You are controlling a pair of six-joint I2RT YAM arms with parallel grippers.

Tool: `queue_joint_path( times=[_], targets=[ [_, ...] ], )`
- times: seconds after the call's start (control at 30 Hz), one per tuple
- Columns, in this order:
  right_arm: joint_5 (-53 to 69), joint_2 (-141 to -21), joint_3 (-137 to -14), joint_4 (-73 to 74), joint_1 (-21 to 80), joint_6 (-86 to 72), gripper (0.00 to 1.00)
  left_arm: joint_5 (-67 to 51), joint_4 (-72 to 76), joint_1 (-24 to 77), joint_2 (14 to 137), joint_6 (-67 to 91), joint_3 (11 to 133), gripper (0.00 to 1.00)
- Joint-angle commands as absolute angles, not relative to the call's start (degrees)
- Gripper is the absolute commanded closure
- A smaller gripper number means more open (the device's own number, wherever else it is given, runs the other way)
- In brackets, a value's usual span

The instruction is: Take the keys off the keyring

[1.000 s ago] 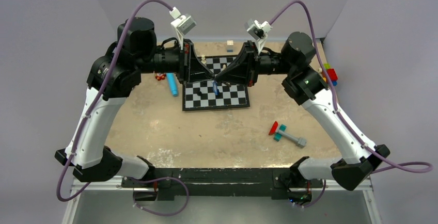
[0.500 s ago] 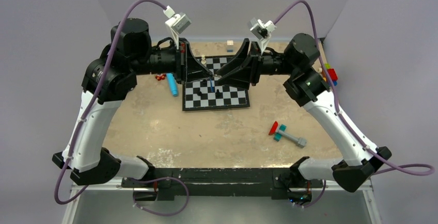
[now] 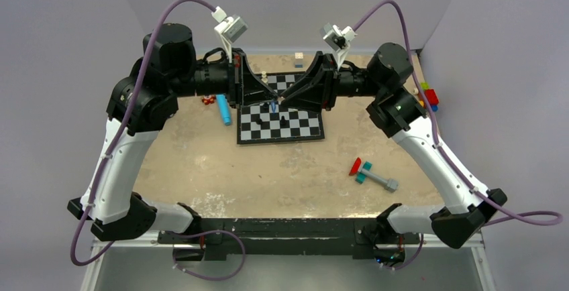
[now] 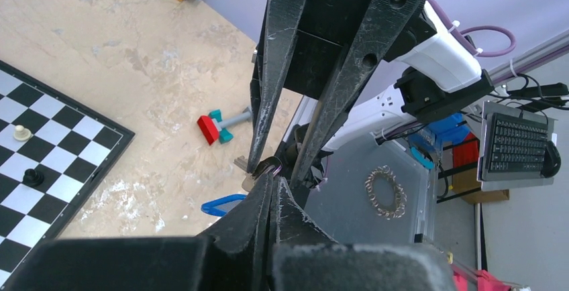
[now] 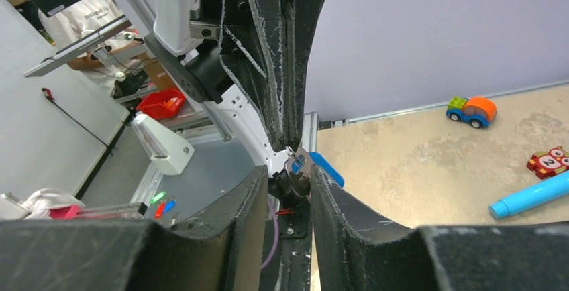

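Both grippers meet tip to tip above the chessboard (image 3: 302, 127). My left gripper (image 3: 271, 96) is shut on the thin silvery keyring (image 4: 272, 165); in the left wrist view its tips (image 4: 275, 178) pinch the wire. The key hangs below it, its blue head (image 3: 273, 107) also showing in the left wrist view (image 4: 221, 204) and the right wrist view (image 5: 329, 169). A silvery flat piece with a hole (image 5: 299, 163) hangs by the ring. My right gripper (image 3: 282, 99) has its jaws apart on either side of the ring (image 5: 288, 170).
A light-blue cylinder (image 3: 223, 110) lies left of the board. A red-teal-grey toy (image 3: 372, 174) lies at the near right. A black pawn (image 3: 285, 122) stands on the board. Coloured blocks (image 3: 429, 96) sit at the right edge, and a grey cube (image 3: 298, 60) at the back.
Both grippers have stayed together over the board, and the hanging blue key has stayed with them. Since half a second ago almost nothing has moved.
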State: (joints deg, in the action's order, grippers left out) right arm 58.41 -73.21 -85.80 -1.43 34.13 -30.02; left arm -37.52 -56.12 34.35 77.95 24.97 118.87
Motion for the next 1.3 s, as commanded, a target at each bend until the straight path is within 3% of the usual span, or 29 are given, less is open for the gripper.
queue_joint_path(
  times=[0.0, 0.17, 0.37, 0.53, 1.03, 1.27],
  targets=[
    [58.9, -74.1, -88.1, -3.5, 34.5, -30.5, 0.68, -38.6, -52.8, 34.2, 76.3, 26.5, 118.1, 1.0],
    [59.0, -74.6, -88.8, -3.6, 34.5, -30.6, 0.74, -38.6, -52.0, 34.1, 75.7, 27.0, 116.9, 1.0],
    [59.1, -74.5, -88.4, -3.7, 34.5, -30.5, 0.92, -38.2, -52.0, 34.1, 75.3, 26.9, 116.9, 1.0],
    [58.9, -74.0, -88.0, -3.4, 34.5, -30.3, 1.0, -36.3, -52.3, 34.1, 75.2, 26.6, 117.3, 1.0],
    [58.7, -73.5, -87.5, -3.6, 34.5, -30.5, 1.0, -28.3, -50.5, 34.1, 75.0, 31.5, 119.1, 1.0],
    [58.1, -73.5, -87.9, -4.4, 34.5, -30.8, 1.0, -21.9, -43.4, 34.2, 71.0, 42.0, 111.7, 1.0]
  ],
)
